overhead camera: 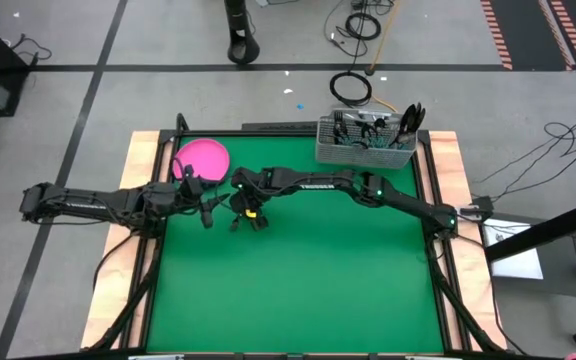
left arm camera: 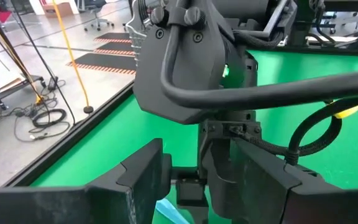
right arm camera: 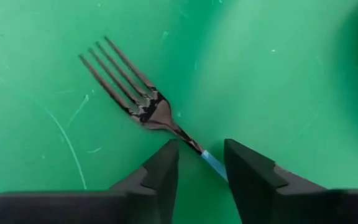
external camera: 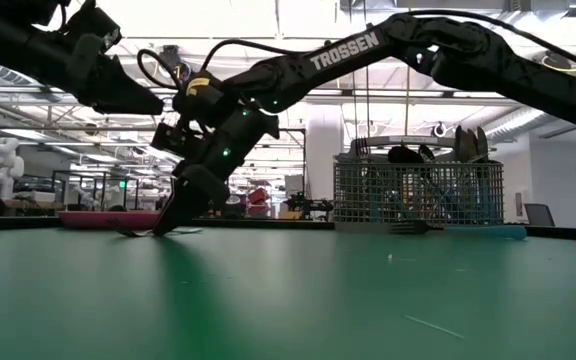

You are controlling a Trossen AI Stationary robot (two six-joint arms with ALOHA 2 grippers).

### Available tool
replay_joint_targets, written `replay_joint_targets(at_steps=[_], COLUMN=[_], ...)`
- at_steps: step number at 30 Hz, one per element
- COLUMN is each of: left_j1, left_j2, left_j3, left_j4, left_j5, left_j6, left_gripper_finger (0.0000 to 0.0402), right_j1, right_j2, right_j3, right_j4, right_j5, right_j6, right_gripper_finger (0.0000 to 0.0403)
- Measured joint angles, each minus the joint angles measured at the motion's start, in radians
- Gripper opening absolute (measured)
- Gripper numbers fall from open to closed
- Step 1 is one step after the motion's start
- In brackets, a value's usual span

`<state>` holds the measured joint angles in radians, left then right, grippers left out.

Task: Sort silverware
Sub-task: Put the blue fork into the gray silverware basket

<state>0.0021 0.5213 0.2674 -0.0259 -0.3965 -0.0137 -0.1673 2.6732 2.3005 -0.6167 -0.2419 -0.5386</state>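
A fork (right arm camera: pixel 143 102) with dark tines and a light-blue handle (right arm camera: pixel 214 164) lies on the green table. My right gripper (right arm camera: pixel 202 167) points down over it, open, with one finger on each side of the handle just behind the neck; it also shows in the high view (overhead camera: pixel 252 212) and the low view (external camera: pixel 175 222). My left gripper (overhead camera: pixel 210 212) hovers just to the left, open, facing the right gripper. A light-blue piece (left arm camera: pixel 166 211) shows between its fingers at the picture's edge. More silverware stands in the wire-mesh caddy (overhead camera: pixel 366 142). My right gripper comes from above, its fingers across the fork's handle (right arm camera: pixel 214 164) near the neck. The handle runs through the gap close to one finger (right arm camera: pixel 247 177); I cannot tell whether it touches. The fork lies flat on the table.
A round pink plate (overhead camera: pixel 202 158) sits at the far left of the table. The caddy stands at the far right edge, also in the low view (external camera: pixel 416 195). The right arm's wrist (left arm camera: pixel 197 68) fills the space right in front of my left gripper. Green table spreads toward the near edge.
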Motion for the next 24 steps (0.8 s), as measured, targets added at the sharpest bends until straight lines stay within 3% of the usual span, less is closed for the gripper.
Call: replay_joint_targets(at_steps=[9, 24], left_j1=[0.000, 0.000], left_j2=[0.000, 0.000], left_j3=[0.000, 0.000], left_j4=[-0.001, -0.002], left_j5=[0.000, 0.000], left_j6=[0.001, 0.001], left_gripper_finger=[0.0192, 0.0192], right_j1=[0.003, 0.005], right_j2=[-0.003, -0.097], right_j3=[-0.002, -0.016], right_j4=[-0.070, -0.161], right_j5=[0.025, 0.050], right_j6=[0.071, 0.233], right_gripper_finger=[0.0010, 0.0001])
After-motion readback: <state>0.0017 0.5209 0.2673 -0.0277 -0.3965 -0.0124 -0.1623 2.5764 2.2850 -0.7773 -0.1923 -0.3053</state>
